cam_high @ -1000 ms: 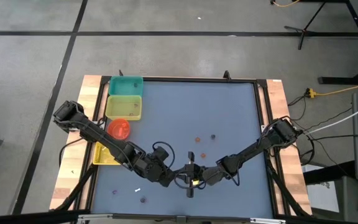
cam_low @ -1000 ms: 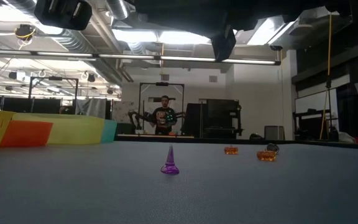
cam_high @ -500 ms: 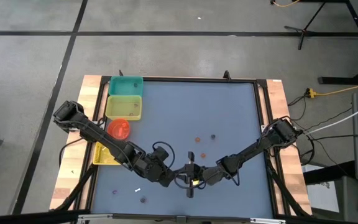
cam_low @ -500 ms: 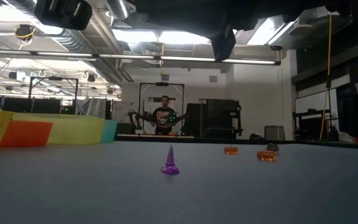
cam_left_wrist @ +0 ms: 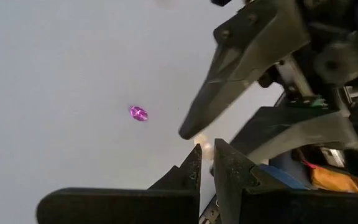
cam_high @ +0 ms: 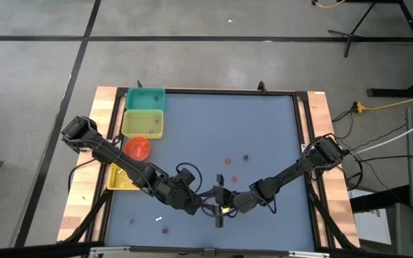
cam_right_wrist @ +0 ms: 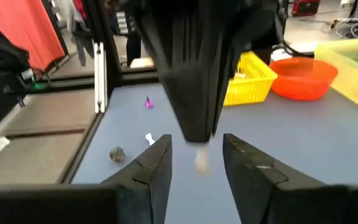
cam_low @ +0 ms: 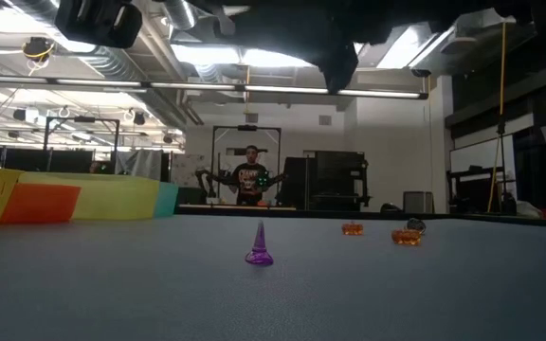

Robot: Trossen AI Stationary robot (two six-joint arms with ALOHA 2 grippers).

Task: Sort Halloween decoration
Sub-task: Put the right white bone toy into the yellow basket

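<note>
Two arms meet over the near middle of the blue tabletop (cam_high: 264, 129). The left gripper (cam_high: 193, 198) and the right gripper (cam_high: 223, 208) are tip to tip.

The left fingers (cam_left_wrist: 191, 171) are pinched together, with one tiny white piece (cam_right_wrist: 201, 162) at their tips. The right fingers (cam_right_wrist: 157, 158) are apart, one on each side of that white piece, and they do not touch it.

There are four bins at the left side of the tabletop: one teal bin (cam_high: 145, 99), one yellow bin (cam_high: 143, 123), one red bowl (cam_high: 136, 148) and one yellow basket (cam_high: 119, 178).

Little decorations lie on the tabletop. Just behind the grippers, in the middle, there are two orange pieces (cam_high: 228, 160) (cam_high: 234, 176), one dark round piece (cam_high: 246, 158) and one purple cone (cam_low: 259, 246). The cone stands upright.

Near the front left corner there are three more, well apart from the bins: one small purple piece (cam_high: 131, 221), one white stick (cam_high: 159, 218) and one dark ball (cam_high: 165, 230).

One person (cam_low: 250, 176) stands far back in the room.
</note>
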